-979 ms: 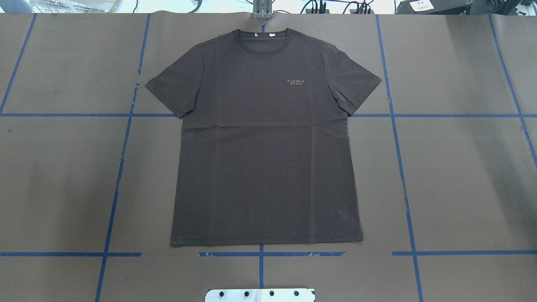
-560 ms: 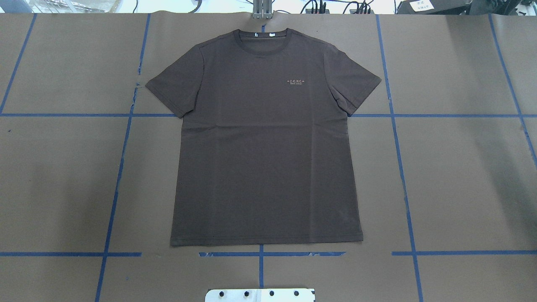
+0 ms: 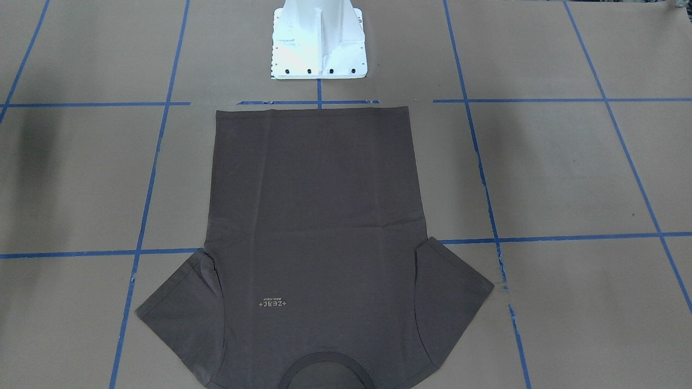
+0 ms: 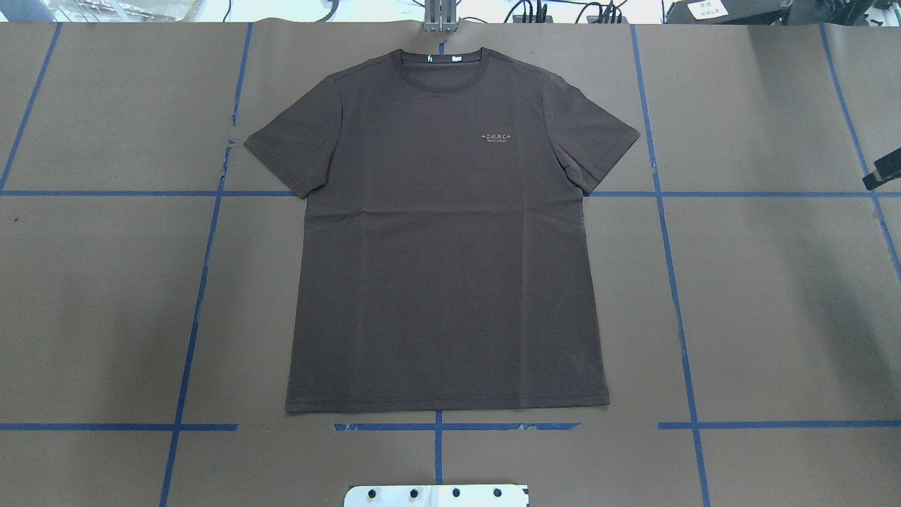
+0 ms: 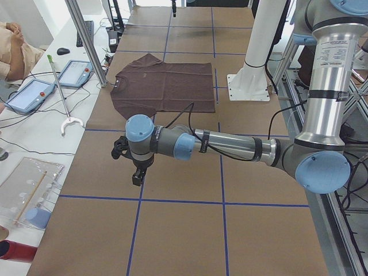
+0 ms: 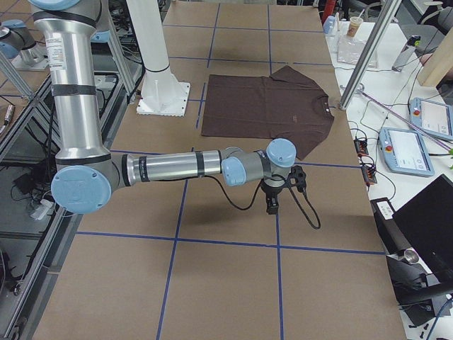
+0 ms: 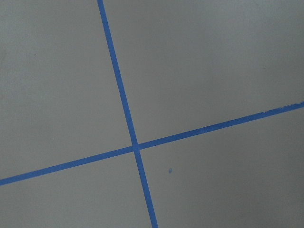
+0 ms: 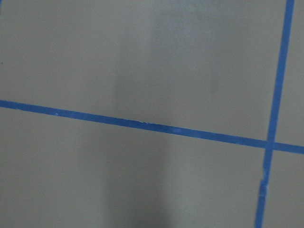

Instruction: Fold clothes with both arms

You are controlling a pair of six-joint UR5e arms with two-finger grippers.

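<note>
The dark brown-grey T-shirt [image 4: 443,246] lies flat and face up in the middle of the table, collar [image 4: 442,67] at the far edge, hem toward the robot's base, both sleeves spread. Pale lettering [image 4: 495,136] marks its chest. My left arm [image 5: 230,144] reaches out low over bare table well to the shirt's left, its gripper [image 5: 137,172] pointing down; I cannot tell whether it is open or shut. My right gripper [image 6: 272,202] hangs over bare table to the shirt's right, and only a black tip [image 4: 883,172] of it shows overhead. Both wrist views show only table and tape.
Blue tape lines [image 4: 669,232] grid the brown table cover. The white pedestal base [image 3: 318,40] stands just behind the shirt's hem. A metal post [image 5: 86,40] rises at the far edge by the collar. Beyond it are control tablets [image 5: 34,95] and a seated person [image 5: 11,46].
A black tip of the right gripper has come into the overhead view at its right edge. The T-shirt has not moved.
</note>
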